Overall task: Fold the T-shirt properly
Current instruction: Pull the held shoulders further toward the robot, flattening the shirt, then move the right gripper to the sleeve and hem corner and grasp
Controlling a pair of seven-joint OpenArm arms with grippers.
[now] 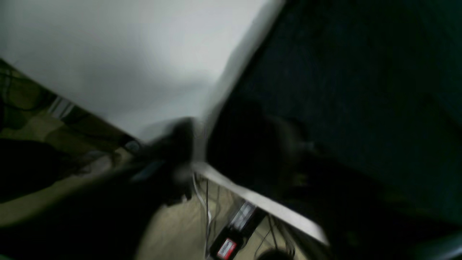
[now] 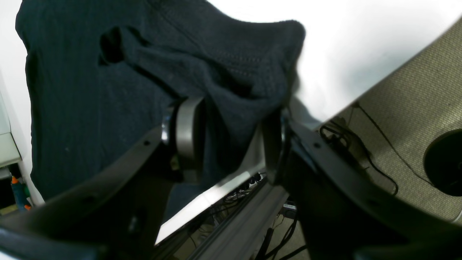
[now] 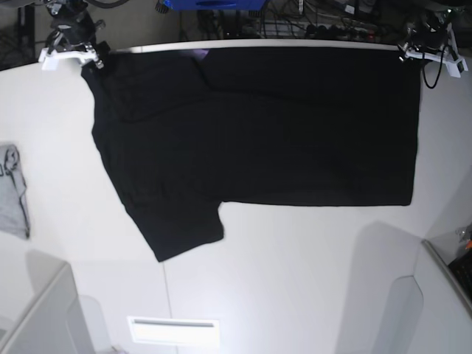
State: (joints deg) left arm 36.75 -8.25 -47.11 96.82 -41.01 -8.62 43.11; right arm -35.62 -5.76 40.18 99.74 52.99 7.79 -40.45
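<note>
The black T-shirt (image 3: 258, 125) lies spread flat on the white table (image 3: 295, 280), one sleeve pointing toward the near side. My right gripper (image 3: 92, 60) is at the shirt's far left corner. In the right wrist view its fingers (image 2: 187, 133) stand apart, so this gripper (image 2: 231, 141) is open, with a hump of the shirt (image 2: 90, 101) lying loose between them. My left gripper (image 3: 407, 53) is at the far right corner. The left wrist view is blurred. There its dark fingers (image 1: 177, 148) seem parted beside the shirt (image 1: 361, 90).
A small grey garment (image 3: 11, 192) lies at the table's left edge. Both grippers sit at the far table edge, with cables and floor beyond it (image 2: 397, 108). A grey panel (image 3: 442, 265) stands at the near right corner.
</note>
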